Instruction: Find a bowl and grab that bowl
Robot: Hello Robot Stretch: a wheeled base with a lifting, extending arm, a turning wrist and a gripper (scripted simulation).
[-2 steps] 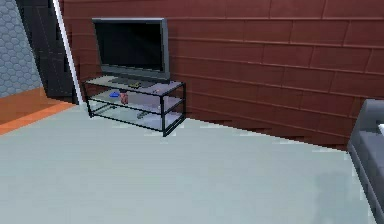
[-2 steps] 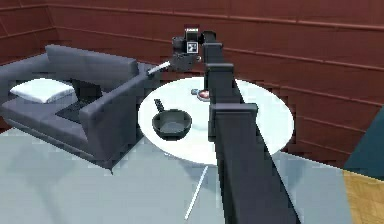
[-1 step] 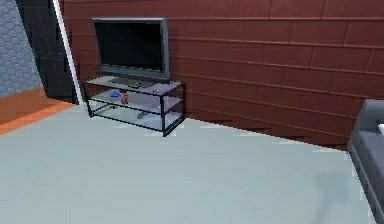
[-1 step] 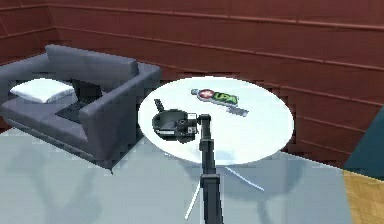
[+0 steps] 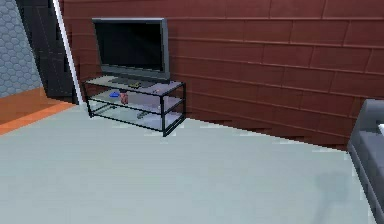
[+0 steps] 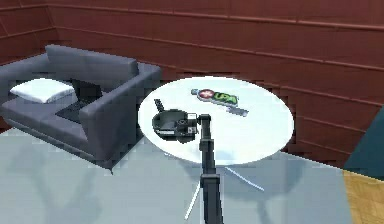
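Fingers [image 6: 163,118] at round white desk [image 6: 270,125], can't tell if holding anything. Green-red flat item [image 6: 218,96] on desk, label partly readable. Small blue thing [image 5: 115,96] on TV stand [image 5: 170,95].

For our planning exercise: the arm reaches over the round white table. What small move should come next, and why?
Probably lift the arm slightly: the gripper sits at a dark round shape, perhaps the bowl, on the table, and whether it holds it cannot be told.
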